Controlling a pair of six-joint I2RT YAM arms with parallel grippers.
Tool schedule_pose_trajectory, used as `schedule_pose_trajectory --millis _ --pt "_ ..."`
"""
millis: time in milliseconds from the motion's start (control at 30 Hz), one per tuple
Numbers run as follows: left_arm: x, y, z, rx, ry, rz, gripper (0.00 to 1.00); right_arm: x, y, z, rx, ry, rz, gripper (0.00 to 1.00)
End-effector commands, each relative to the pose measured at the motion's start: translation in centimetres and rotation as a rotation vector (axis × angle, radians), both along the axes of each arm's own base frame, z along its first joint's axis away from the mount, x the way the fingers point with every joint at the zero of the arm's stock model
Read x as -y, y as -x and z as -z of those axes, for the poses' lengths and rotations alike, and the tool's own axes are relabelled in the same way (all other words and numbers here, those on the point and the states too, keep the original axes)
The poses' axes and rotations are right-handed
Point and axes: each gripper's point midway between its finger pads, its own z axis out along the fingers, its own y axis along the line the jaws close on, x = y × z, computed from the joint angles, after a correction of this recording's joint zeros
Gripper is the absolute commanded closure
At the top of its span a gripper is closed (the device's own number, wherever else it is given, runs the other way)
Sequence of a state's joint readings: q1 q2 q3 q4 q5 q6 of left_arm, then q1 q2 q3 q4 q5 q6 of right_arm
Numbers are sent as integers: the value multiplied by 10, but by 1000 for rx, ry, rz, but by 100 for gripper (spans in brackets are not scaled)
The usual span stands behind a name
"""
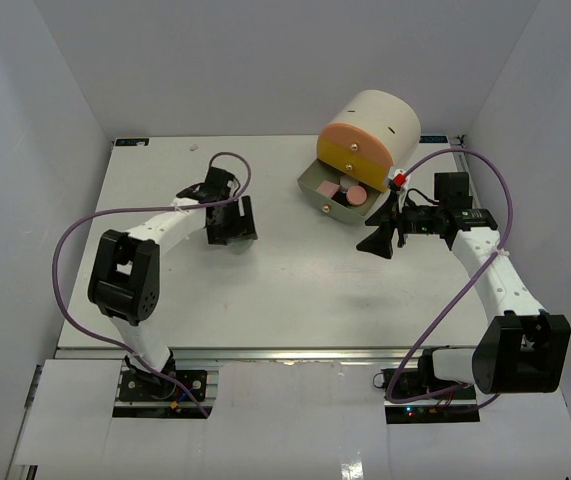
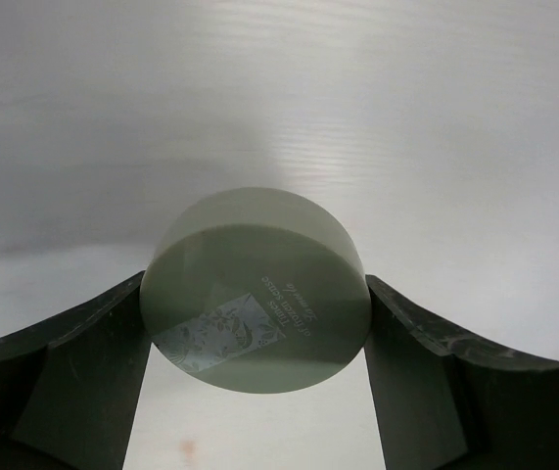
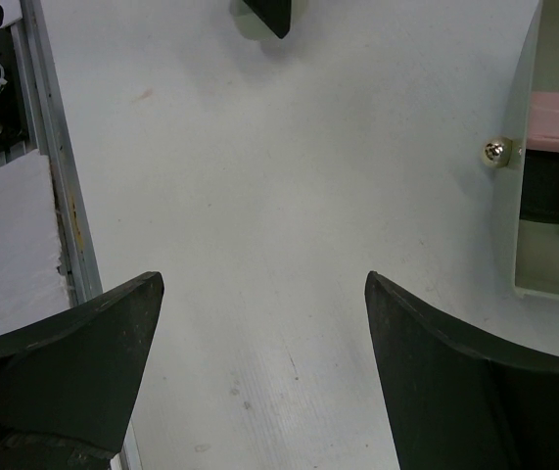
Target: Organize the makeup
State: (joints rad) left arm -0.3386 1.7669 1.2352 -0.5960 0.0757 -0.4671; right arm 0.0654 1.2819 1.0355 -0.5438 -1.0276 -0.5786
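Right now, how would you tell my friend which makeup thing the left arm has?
Find the white table, then the left arm's black end effector on its left half. Pinched in it is a pale grey-green round compact with a small printed label on its face. It's alone there; the pink pieces lie in the open drawer of the cream cylinder, far right.

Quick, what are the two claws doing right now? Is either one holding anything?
Left gripper: closed on a round pale compact, touching both its sides.
Right gripper: open, holding nothing.
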Motion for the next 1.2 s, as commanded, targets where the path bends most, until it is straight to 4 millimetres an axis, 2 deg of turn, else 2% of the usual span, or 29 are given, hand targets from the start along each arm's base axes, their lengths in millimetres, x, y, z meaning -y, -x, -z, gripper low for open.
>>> schedule_pose_trajectory --millis 0,100,267,300,367,500,567,600,633,667,800,967,1000,1033,1100,1167 --pt "95 -40 -100 270 271 197 70 1 -1 -10 48 -15 -4 10" --pt "145 -62 -117 298 375 265 68 2 -1 -10 46 -16 -1 10" --pt "198 -101 -138 370 431 316 57 3 -2 -9 40 -19 2 10" --pt "206 -109 -156 415 444 318 55 3 -2 -9 39 -19 2 10" --pt "218 -124 -145 412 434 309 49 3 -3 -8 37 -20 4 10" --pt "234 -143 -150 446 444 297 42 5 -4 -8 36 -21 10 10" --pt "237 -149 -149 455 444 290 37 6 -4 -8 33 -22 11 10" --pt "237 -151 -145 453 437 282 16 6 -4 -7 31 -21 12 10" --pt "238 -153 -145 457 437 280 5 6 -4 -7 30 -21 13 10" --pt "238 -154 -145 460 438 281 2 6 -5 -7 30 -20 14 10" --pt "237 -154 -161 493 444 285 2 7 -5 -6 31 -19 15 10" --pt "230 -151 -213 600 454 296 2 8 -6 -2 26 -10 19 10" --pt "229 -151 -215 609 447 297 2 8 -6 -1 26 -7 19 10" --pt "225 -148 -232 643 444 301 2 8 -6 0 32 -5 17 10" --pt "215 -144 -241 677 405 303 2 9 -5 1 48 1 10 10" --pt "196 -131 -257 715 349 301 2 8 -3 3 72 3 -8 10"
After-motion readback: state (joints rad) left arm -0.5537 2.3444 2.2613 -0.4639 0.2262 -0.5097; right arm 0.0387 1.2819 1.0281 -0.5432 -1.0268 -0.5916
